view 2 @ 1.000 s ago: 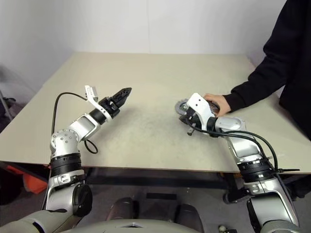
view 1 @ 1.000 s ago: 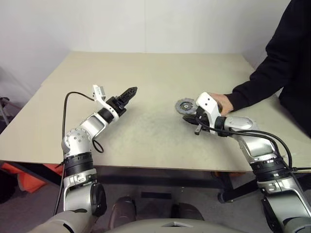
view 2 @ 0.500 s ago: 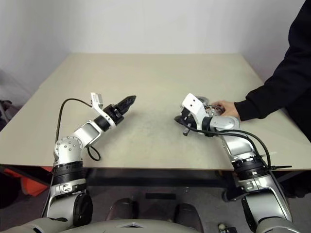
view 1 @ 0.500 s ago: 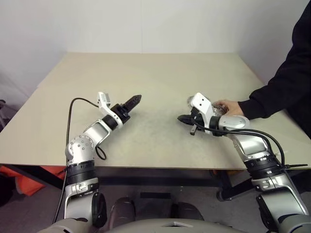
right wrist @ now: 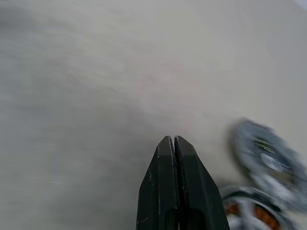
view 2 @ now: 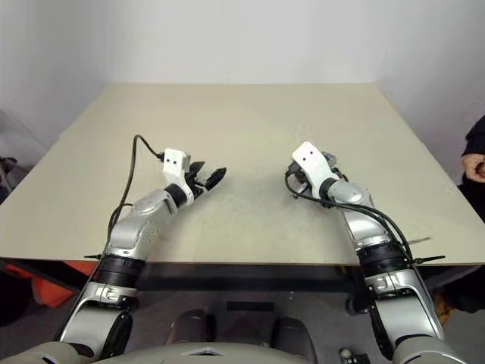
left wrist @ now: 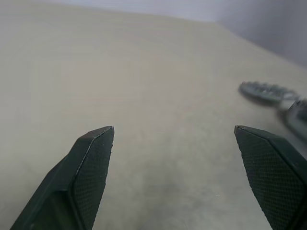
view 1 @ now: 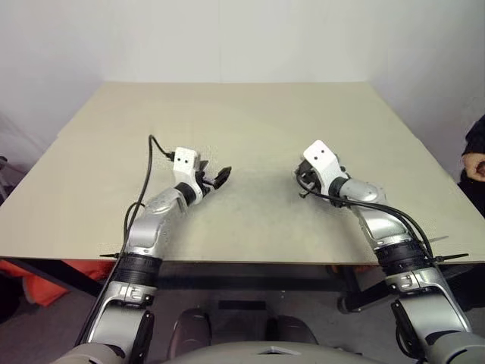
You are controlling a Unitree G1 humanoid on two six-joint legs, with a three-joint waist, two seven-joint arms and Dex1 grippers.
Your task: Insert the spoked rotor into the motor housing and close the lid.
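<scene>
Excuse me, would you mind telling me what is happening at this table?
The robot is about to assemble a motor on the table. Its left gripper hovers open over bare tabletop. Its right gripper, shut and empty, is near the motor housing and another round grey part, too blurred to name. A person's hand is off to the right.

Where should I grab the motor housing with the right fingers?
Probably across its outer wall, from above. The motor housing sits open side up on the table, copper windings showing inside, so only the round wall offers opposed faces. The right gripper is shut; open it first.
</scene>
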